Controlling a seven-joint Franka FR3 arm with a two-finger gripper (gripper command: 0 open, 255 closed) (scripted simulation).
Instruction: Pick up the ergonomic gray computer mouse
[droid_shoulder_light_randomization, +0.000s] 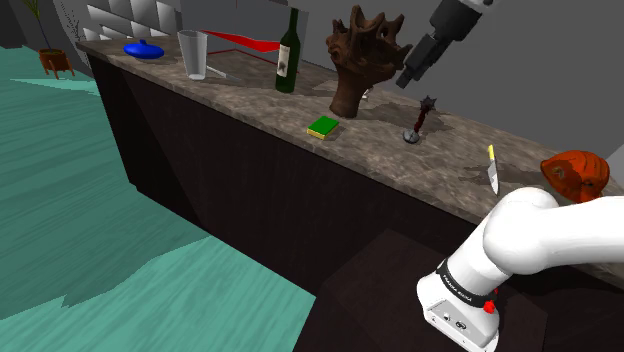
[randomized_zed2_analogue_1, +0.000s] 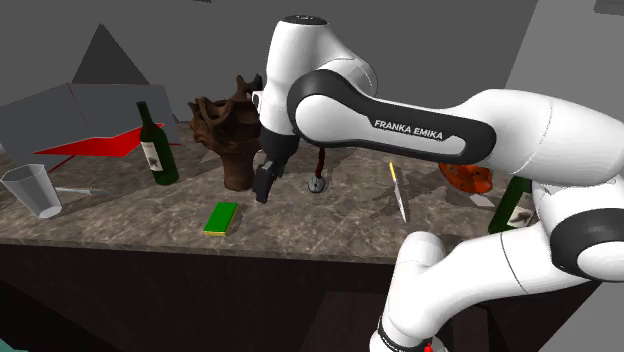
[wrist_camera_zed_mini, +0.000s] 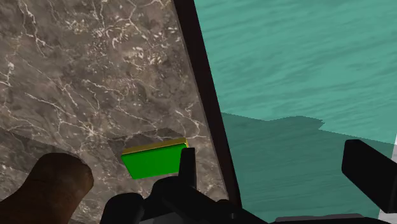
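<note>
- Gripper (droid_shoulder_light_randomization: 405, 78) up off the counter (droid_shoulder_light_randomization: 250, 110); in the shoulder view, between a brown sculpture (droid_shoulder_light_randomization: 362, 60) and a spiked mace (droid_shoulder_light_randomization: 420, 118), touching neither.
- Wide open: in the wrist view, black fingers (wrist_camera_zed_mini: 186, 167) well apart, nothing clasped between them.
- Beneath the fingers in that view: the marbled counter's edge, a green block (wrist_camera_zed_mini: 154, 159) lying flat near it, the sculpture's base close by the block, teal floor (wrist_camera_zed_mini: 305, 57) past the edge.
- Mouse (droid_shoulder_light_randomization: 575, 172), if rightly picked out, the small gray shape at the mace's foot.
- Resting on the counter between the sculpture and a yellow-handled knife (droid_shoulder_light_randomization: 492, 168), not far from the gripper.
- In the second exterior view, in sight beside the gripper's fingers.
- Toward the shoulder view's left along the counter: a green bottle (droid_shoulder_light_randomization: 288, 55) upright, a clear glass (droid_shoulder_light_randomization: 194, 55), a blue dish (droid_shoulder_light_randomization: 145, 49).
</note>
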